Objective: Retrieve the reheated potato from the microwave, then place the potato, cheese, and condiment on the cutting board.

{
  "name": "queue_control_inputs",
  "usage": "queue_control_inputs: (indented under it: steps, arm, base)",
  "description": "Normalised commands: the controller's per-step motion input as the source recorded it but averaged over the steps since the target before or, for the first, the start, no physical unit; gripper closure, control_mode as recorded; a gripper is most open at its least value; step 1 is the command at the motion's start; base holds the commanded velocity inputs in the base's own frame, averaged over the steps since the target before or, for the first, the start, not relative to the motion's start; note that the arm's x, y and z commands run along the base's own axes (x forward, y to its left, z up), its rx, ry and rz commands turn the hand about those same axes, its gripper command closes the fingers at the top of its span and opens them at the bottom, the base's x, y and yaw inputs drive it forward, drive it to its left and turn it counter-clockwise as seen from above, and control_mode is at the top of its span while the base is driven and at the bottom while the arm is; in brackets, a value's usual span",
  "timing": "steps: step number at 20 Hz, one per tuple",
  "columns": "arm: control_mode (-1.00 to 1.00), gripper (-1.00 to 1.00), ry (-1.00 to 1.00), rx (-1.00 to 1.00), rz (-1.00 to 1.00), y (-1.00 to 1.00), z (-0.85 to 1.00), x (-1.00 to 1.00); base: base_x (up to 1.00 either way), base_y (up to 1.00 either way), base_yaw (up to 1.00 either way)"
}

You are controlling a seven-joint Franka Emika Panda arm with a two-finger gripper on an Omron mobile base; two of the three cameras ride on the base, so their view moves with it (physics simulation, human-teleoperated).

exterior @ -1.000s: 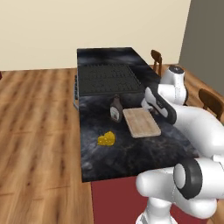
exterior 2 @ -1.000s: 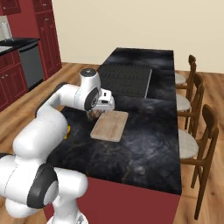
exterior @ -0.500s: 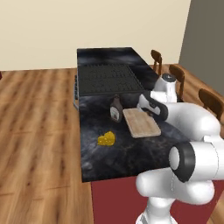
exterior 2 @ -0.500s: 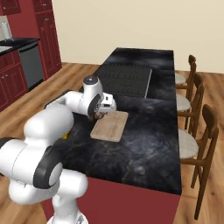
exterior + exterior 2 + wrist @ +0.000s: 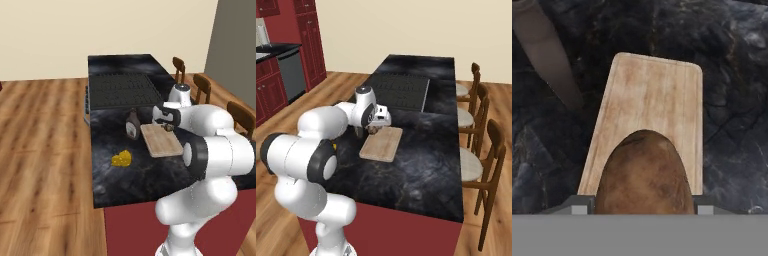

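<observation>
The potato [image 5: 644,175], a rounded russet-brown lump with darker mottling, sat clenched in the tool [image 5: 644,204] at the bottom centre of the hand view, over the near end of the pale, grained cutting board [image 5: 652,115]. In the left base view, the squat brown condiment bottle [image 5: 132,125] stood just left of the board on the black bench [image 5: 112,185], and the yellow cheese [image 5: 122,159] lay lower left of it. No writing was readable on anything.

My gripper [image 5: 643,210] has the brown potato [image 5: 644,175] clamped between its fingers, over the near end of the cutting board [image 5: 652,105]; the board lies on the dark marbled worktop [image 5: 732,100]; the condiment [image 5: 544,50] stands beside it.
</observation>
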Motion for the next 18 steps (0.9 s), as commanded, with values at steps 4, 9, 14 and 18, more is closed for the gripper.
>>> queue_control_inputs:
  steps: [4,9,14,18]
  arm:
    - [-1.00,1.00,0.04,0.00,0.00,-0.09,-0.13,0.41]
    - [-1.00,1.00,0.00,0.00,0.00,-0.11,-0.25,0.35]
    - [-1.00,1.00,0.00,0.00,0.00,0.00,-0.29,0.39]
    - [-1.00,1.00,0.08,0.00,0.00,-0.01,-0.23,0.39]
  base:
    - [0.00,0.00,0.00]
    - [0.00,0.00,0.00]
    - [0.00,0.00,0.00]
    - [0.00,0.00,0.00]
